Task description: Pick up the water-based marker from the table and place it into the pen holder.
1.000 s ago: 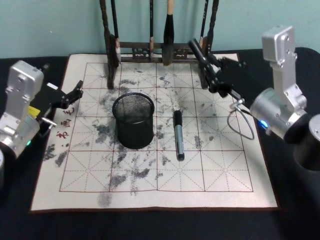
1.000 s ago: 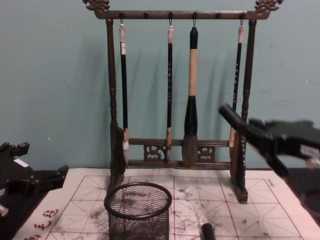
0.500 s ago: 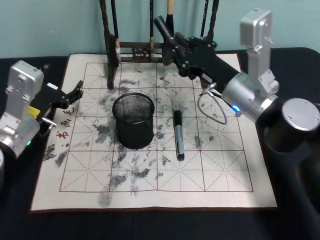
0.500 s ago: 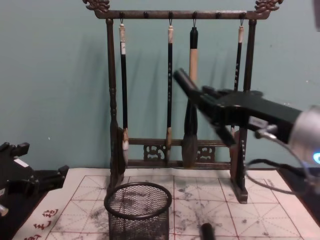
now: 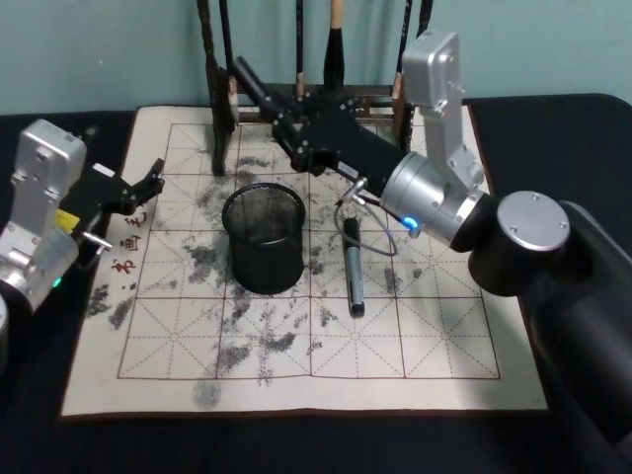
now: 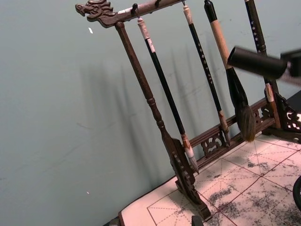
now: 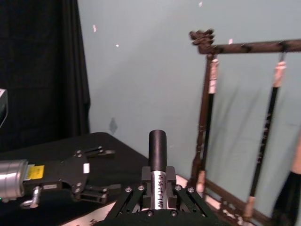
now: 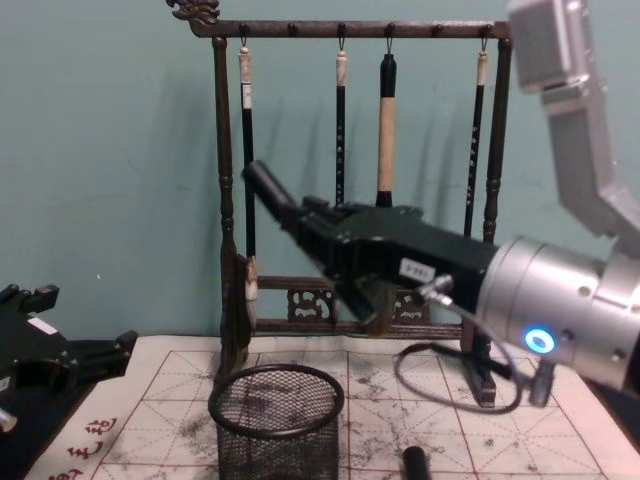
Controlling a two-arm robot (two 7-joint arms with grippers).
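My right gripper (image 5: 288, 118) clenched a marker (image 7: 157, 141), raised near the mesh pen holder (image 5: 263, 237) | release pending | second marker (image 5: 353, 267) lay on mat (image 5: 444, 336) | left gripper (image 5: 148, 184) parked, fingers apart.

A black table (image 5: 30, 434) carries a white calligraphy mat (image 5: 434, 346), ruled with a red grid and blotched with grey ink stains, with red characters (image 5: 128, 242) down its left margin. A black wire-mesh pen holder (image 5: 265, 265) stands upright on the mat left of centre. Just to its right, apart from it, a black pen (image 5: 353, 269) lies flat, pointing near to far. A dark wooden brush rack (image 5: 219, 138) stands along the mat's far edge.
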